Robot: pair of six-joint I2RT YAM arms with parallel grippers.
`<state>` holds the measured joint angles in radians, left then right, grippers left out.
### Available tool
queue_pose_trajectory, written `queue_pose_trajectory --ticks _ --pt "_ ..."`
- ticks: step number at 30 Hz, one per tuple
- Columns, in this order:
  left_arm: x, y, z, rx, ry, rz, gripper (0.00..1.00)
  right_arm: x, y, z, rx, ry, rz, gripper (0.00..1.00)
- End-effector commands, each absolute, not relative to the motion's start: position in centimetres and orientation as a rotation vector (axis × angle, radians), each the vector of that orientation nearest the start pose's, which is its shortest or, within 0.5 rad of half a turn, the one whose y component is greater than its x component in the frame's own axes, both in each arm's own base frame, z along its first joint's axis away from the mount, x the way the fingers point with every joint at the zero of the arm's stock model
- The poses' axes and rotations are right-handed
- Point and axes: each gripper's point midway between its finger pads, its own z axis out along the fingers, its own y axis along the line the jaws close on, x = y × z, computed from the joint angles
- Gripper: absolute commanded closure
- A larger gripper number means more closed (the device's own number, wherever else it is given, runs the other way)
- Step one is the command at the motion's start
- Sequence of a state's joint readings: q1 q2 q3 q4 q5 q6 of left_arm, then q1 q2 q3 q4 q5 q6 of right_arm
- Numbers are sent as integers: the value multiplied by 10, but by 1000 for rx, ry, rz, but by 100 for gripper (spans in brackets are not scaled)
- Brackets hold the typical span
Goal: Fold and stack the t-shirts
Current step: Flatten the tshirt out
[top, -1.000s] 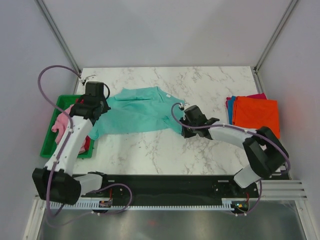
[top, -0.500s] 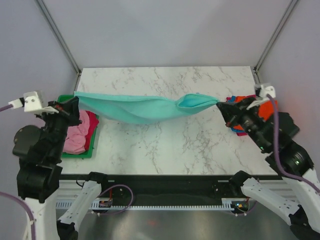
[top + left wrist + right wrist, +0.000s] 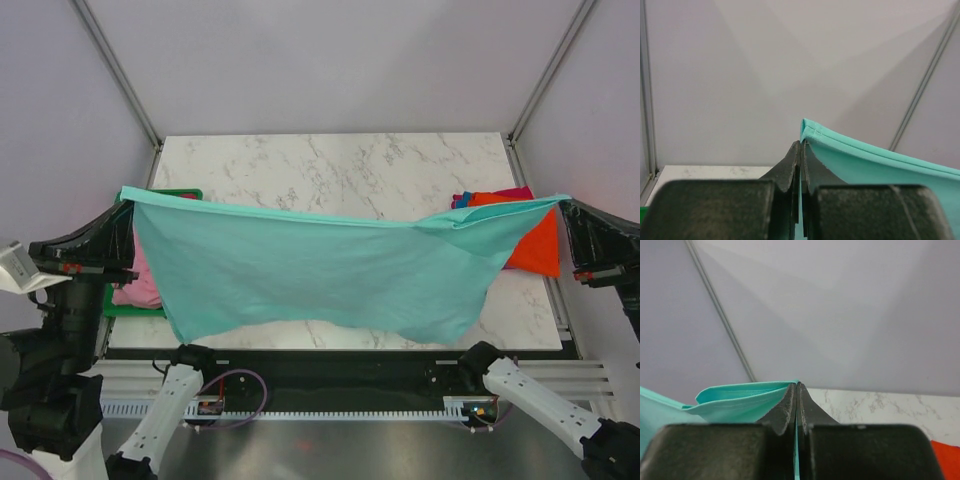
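Observation:
The teal t-shirt [image 3: 320, 265] hangs spread wide in the air above the table, held by its two top corners. My left gripper [image 3: 127, 200] is shut on its left corner, with the hem [image 3: 855, 150] running off to the right in the left wrist view. My right gripper [image 3: 566, 203] is shut on its right corner, the cloth [image 3: 735, 400] trailing left in the right wrist view. A folded stack with an orange shirt [image 3: 540, 240] on top, blue and magenta edges below, lies at the right. A pink shirt [image 3: 135, 285] lies in the tray at the left.
A green plastic tray [image 3: 165, 193] sits at the table's left edge, mostly hidden behind the cloth and the left arm. The marble table [image 3: 340, 165] shows at the back. Metal frame posts stand at the back corners.
Both arms have risen and pulled apart. The teal shirt went from lying bunched on the table to a taut strip, and now hangs open as a wide sheet.

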<state>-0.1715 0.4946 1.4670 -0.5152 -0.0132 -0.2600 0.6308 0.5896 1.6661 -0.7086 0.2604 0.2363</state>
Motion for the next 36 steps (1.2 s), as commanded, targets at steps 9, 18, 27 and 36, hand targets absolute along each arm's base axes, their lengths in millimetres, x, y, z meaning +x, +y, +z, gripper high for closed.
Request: queue_pose_trajectory --ticks 9,18,27,36 --pt "324 -51 456 -90 1619 -233 98 312 94 482 -56 1706 -91 100" --pt "470 -49 215 -200 2309 -143 96 531 112 269 -25 2152 -87 100" --pt "510 -54 165 -245 2523 -153 17 579 124 258 -68 2117 -58 2" --pt "472 -55 170 -328 2429 -185 22 485 135 183 -10 2299 184 2"
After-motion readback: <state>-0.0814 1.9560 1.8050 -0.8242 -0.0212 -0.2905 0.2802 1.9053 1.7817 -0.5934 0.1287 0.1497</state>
